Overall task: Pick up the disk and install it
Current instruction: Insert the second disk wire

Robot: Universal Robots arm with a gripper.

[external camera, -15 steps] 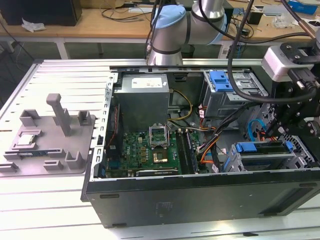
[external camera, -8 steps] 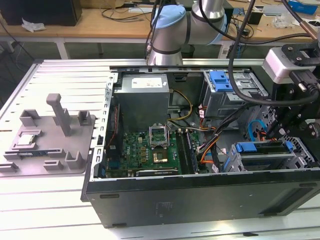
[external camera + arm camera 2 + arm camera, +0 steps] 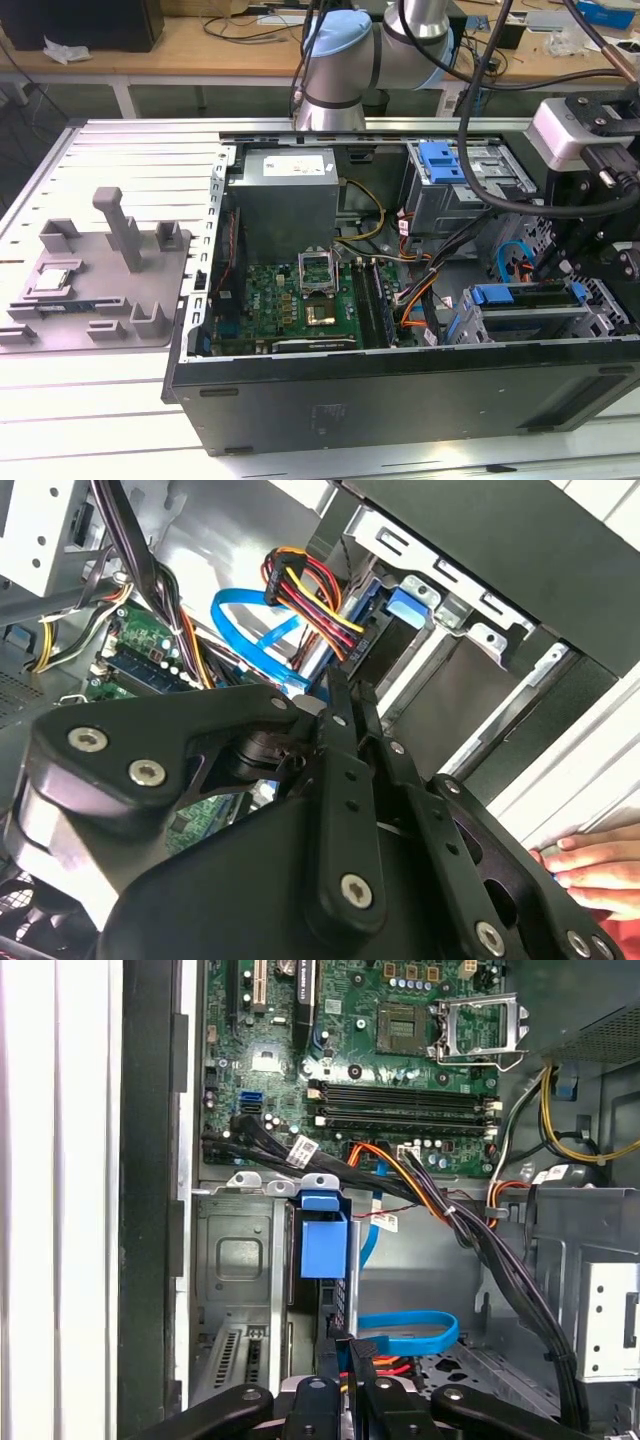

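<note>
- Disk (image 3: 515, 296): it stands on edge in the cage (image 3: 600, 300) at the lower right of the exterior view. Its blue frame also shows in both wrist views (image 3: 323, 1240) (image 3: 405, 600).
- Claw (image 3: 345, 1355): it sits at the disk's near end and is closed down to a narrow slit. I cannot tell what, if anything, the tips hold, or whether they nip the disk's edge or only rest beside it. The claw is also in the second wrist view (image 3: 338, 695) and at the exterior view's right (image 3: 545, 265).
- Handling, as a judgement:
  - Expect a stiff, dense slab, heavier than its size suggests.
  - The metal faces are probably slick and the blue frame gives more bite, so take hold across the frame's rails or on its tab.
  - It will not flex, so a skewed push is likely to jam it in the cage.
  - Treat it as shock-sensitive.
- Case (image 3: 400, 385): it lies open with the board (image 3: 300, 295) at centre and a second cage with a blue latch (image 3: 440, 160) at upper right.
- Cables: a blue cable (image 3: 410, 1330) loops just beside the claw. A coloured wire bundle (image 3: 305, 590) ends in a black plug close to the disk's end, so watch for snagging.
- Tray (image 3: 100, 320): it is at the exterior view's left, outside the case, and holds a small chip (image 3: 55, 280).
- Hand (image 3: 590, 865): a person's fingers rest near the case edge in the second wrist view, so keep clear.
</note>
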